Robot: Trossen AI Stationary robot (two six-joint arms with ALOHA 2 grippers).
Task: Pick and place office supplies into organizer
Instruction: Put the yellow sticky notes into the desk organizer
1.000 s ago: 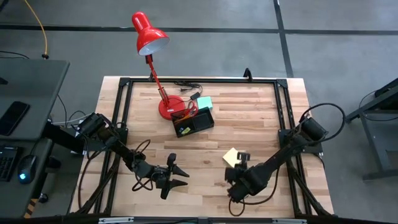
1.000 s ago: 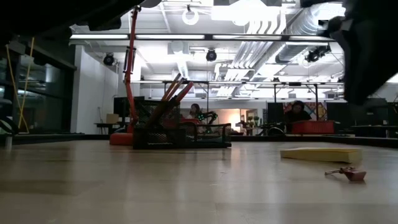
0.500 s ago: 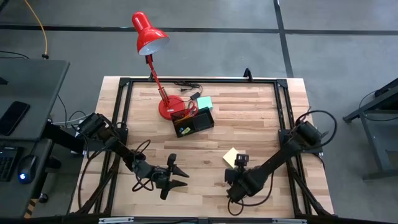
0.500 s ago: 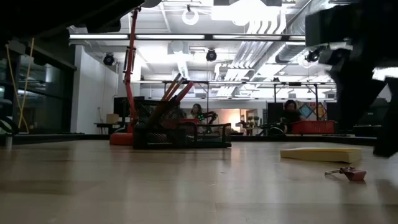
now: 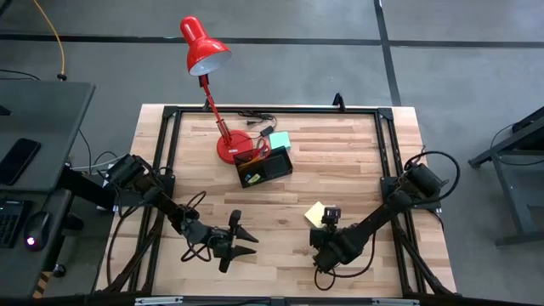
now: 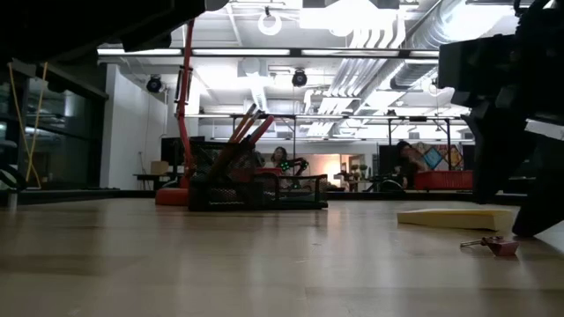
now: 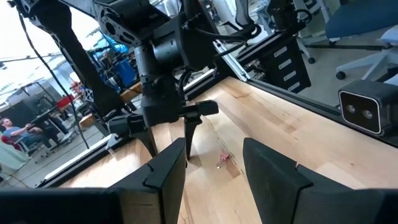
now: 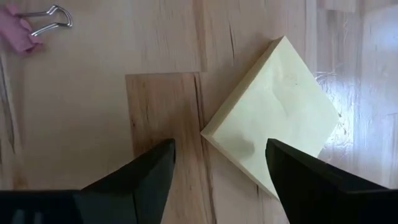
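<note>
So the right claw (image 5: 324,229) is down low over the front-right part of the worktop (image 5: 340,161), pointing at the yellow sticky-note pad (image 5: 316,212) that's lying flat on the wood. From the right wrist view the pad (image 8: 272,115) sits turned like a diamond, and the claw's two dark fingers (image 8: 134,180) are spread apart with bare wood and one corner of the pad between them, so it's released and not holding anything. There's also a little pink binder clip (image 8: 28,28) lying on the wood near the pad but not touching it; you can spot it in the low view too (image 6: 495,244), just in front of the pad (image 6: 454,217). The left claw (image 5: 241,240) is hanging out over the front-middle of the worktop, well apart from the pad, fingers splayed wide with nothing between them; its own wrist view looks between its fingers (image 7: 168,171) straight across at the right arm. The organizer (image 5: 265,167) is the small black tray further back, just beside the round base of the red desk lamp (image 5: 208,59). It's already got some stuff sticking up out of it at an angle, orange pencils (image 6: 247,132) as far as I can tell from the low view, and a teal sticky-note pad (image 5: 278,141) sits right at its back edge. A black cable (image 5: 253,116) trails along the back of the worktop near the lamp.
</note>
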